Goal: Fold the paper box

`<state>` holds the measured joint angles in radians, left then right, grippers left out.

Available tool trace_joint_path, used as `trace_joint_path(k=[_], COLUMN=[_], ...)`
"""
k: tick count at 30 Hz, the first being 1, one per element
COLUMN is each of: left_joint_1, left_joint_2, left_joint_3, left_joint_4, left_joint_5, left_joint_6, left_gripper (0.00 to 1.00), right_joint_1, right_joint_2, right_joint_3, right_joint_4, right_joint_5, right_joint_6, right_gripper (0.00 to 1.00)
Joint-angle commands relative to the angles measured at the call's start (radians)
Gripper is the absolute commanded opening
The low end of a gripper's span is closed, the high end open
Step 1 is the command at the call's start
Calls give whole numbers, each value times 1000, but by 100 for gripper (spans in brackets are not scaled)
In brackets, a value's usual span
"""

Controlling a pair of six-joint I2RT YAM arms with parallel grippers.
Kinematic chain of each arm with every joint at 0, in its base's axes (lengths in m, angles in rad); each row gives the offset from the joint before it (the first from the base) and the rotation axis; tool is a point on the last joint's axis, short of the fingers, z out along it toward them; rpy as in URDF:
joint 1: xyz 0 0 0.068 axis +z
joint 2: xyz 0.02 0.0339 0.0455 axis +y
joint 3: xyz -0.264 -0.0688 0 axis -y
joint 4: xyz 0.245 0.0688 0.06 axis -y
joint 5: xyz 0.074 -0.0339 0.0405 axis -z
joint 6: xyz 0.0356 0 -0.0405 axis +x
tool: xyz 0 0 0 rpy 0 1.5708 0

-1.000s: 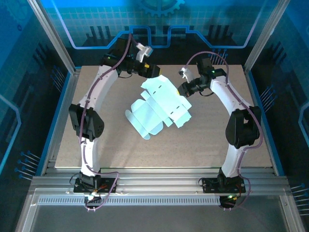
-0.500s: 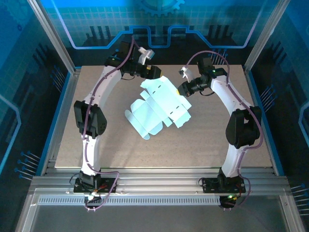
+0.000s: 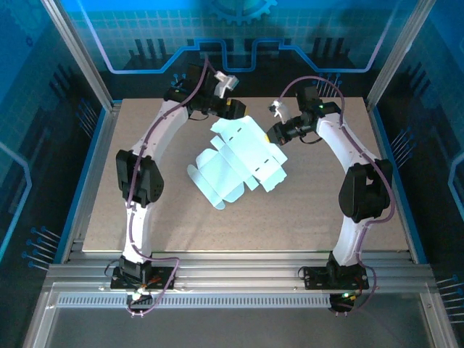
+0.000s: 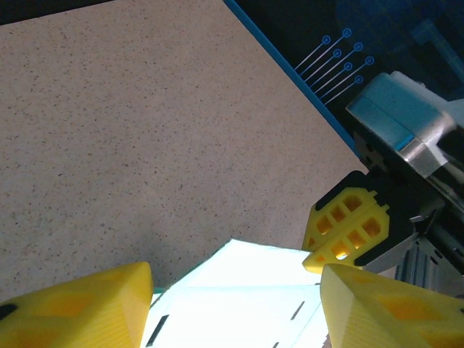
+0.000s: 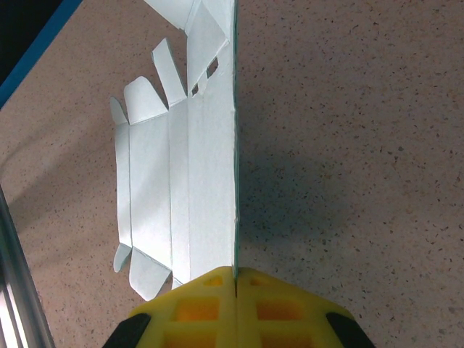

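The paper box (image 3: 239, 163), an unfolded pale mint cut-out, is held up off the table (image 3: 319, 210) a little far of centre. The right gripper (image 3: 274, 134) is clamped shut on the sheet's right edge, lifting that panel on edge in the right wrist view (image 5: 196, 174). The left gripper (image 3: 235, 110) sits at the sheet's far corner, jaws apart, with the card's corner (image 4: 246, 283) between its yellow fingers (image 4: 80, 308).
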<state>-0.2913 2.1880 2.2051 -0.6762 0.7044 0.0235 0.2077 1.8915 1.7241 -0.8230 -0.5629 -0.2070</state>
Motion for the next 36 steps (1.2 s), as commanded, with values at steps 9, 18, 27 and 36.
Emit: trace_joint_path(k=[9,18,27,36], left_joint_1=[-11,-38,-46,-138], left_joint_2=[4,-57,-64,-176], left_joint_3=[-43,-151,-147,-345], left_joint_4=[-11,45,74,251], left_joint_5=[28,-28,-46,-343], left_joint_6=[97,221,184,201], left_gripper=[33,17,4,2], right_joint_1=[-14,-14,-7,55], right_joint_2=[-5,-11,-14,-79], right_joint_3=[25,22,19,-94], right_joint_4=[-24,-16,-9,202], right_joint_5=[-38,-23,28,375], right_joint_6=[4,15,32,310], right_gripper=[0,0,0,0])
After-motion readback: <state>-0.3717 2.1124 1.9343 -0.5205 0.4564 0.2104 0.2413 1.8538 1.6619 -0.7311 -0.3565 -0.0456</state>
